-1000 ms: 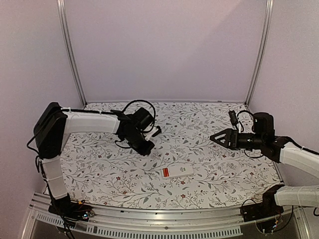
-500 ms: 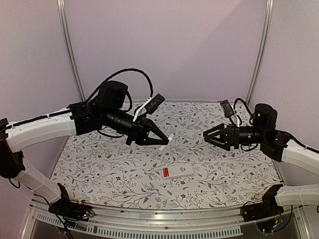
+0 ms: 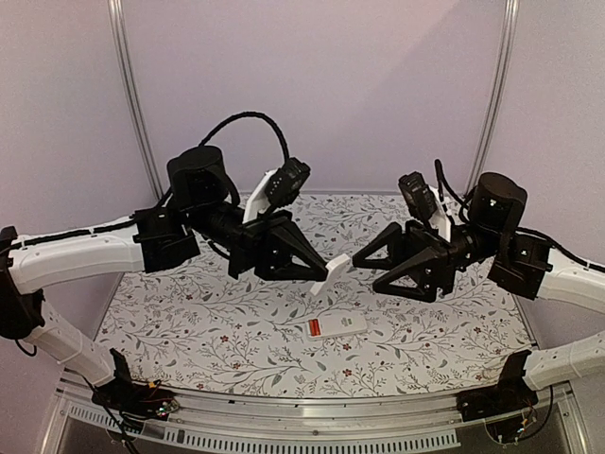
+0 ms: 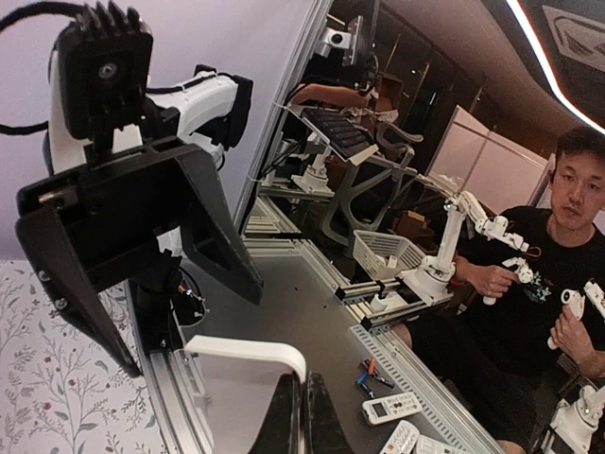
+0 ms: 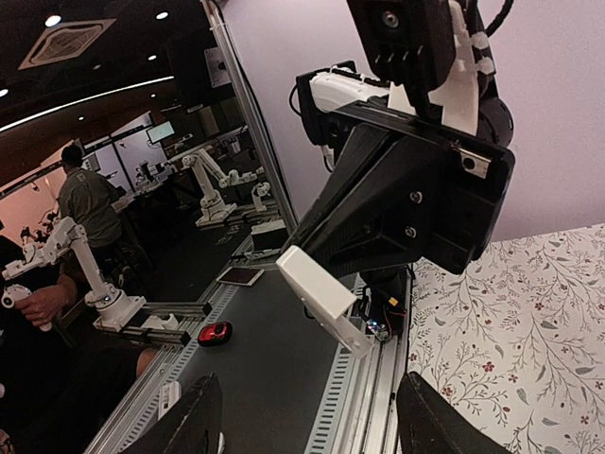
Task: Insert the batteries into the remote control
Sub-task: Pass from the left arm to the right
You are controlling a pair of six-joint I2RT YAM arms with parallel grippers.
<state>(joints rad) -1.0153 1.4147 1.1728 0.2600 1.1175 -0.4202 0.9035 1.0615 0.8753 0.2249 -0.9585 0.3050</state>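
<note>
The remote control (image 3: 338,327) lies flat on the floral mat, front of centre, white with two orange-red batteries in the open compartment at its left end. My left gripper (image 3: 319,270) hangs in the air above it, shut on a small flat white plastic piece (image 3: 333,273). This piece also shows in the left wrist view (image 4: 236,364) and the right wrist view (image 5: 321,295). My right gripper (image 3: 374,270) is open and empty, level with the piece and just to its right, apart from it; in its own wrist view (image 5: 312,421) the piece sits ahead between the jaws. The batteries are visible.
The floral mat (image 3: 236,322) covers the table inside purple walls with metal corner posts (image 3: 132,104). An aluminium rail (image 3: 312,416) runs along the near edge. Both arms reach over the mat's middle, with cables looping above them.
My left arm has risen from low at the back left and swung to the centre, holding the white piece up. My right gripper has risen and moved left to face it.
</note>
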